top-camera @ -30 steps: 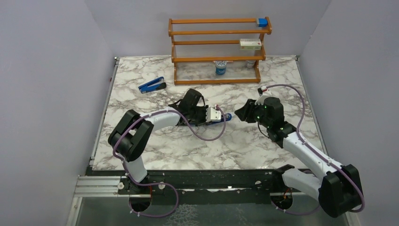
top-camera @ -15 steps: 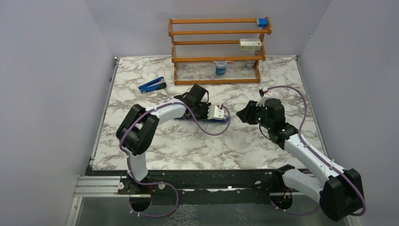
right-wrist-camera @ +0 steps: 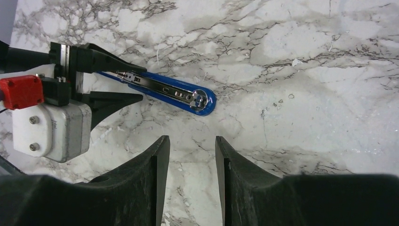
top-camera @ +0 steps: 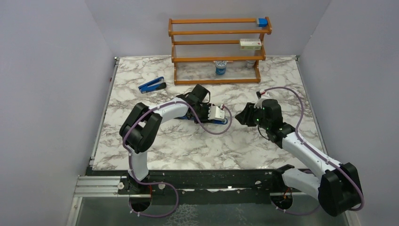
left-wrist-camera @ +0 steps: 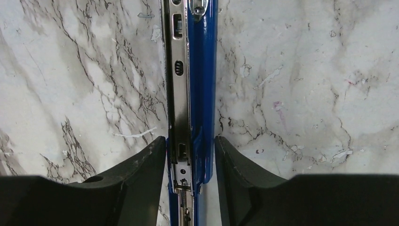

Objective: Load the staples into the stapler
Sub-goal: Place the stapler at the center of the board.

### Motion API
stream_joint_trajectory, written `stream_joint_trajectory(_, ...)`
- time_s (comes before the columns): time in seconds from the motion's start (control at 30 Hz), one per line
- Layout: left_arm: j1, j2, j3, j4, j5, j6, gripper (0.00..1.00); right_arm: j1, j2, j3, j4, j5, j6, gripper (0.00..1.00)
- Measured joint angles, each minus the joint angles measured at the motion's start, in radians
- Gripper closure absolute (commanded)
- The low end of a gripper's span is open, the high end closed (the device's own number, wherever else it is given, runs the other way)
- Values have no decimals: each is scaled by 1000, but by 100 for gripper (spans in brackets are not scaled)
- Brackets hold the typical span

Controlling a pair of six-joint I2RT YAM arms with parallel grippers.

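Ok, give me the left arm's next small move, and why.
Probably back the left gripper straight off the stapler. Its jaws stand open on either side of it, the stapler lies opened on the table, and the right gripper hovers nearby, open and empty.

The stapler (left-wrist-camera: pixel 203 70) lies on the marble surface (left-wrist-camera: pixel 306 94), reaching straight ahead from between the left gripper (left-wrist-camera: pixel 190 146)'s jaws, which flank it closely. Its metal channel (left-wrist-camera: pixel 178 94) is exposed.

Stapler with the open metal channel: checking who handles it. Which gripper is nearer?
Left. Left gripper straddles the stapler around its middle; right gripper hovers apart beyond one end.
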Motion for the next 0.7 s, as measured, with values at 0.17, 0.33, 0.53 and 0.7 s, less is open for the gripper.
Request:
stream_joint_trajectory(0.17,0,-4,0,19,0,-37,48,0,43,0,13,-24,-10,54)
stream_joint_trajectory(0.33,10,-71,-19,119,0,-136,44,0,94,1,51,-50,-37,54)
stream_joint_trajectory(0.53,69,-275,-159,349,-49,-363,39,0,208,37,83,-75,-64,54)
stream_joint_trajectory(0.7,162,-411,-256,509,-200,-612,23,0,319,102,100,-65,-73,57)
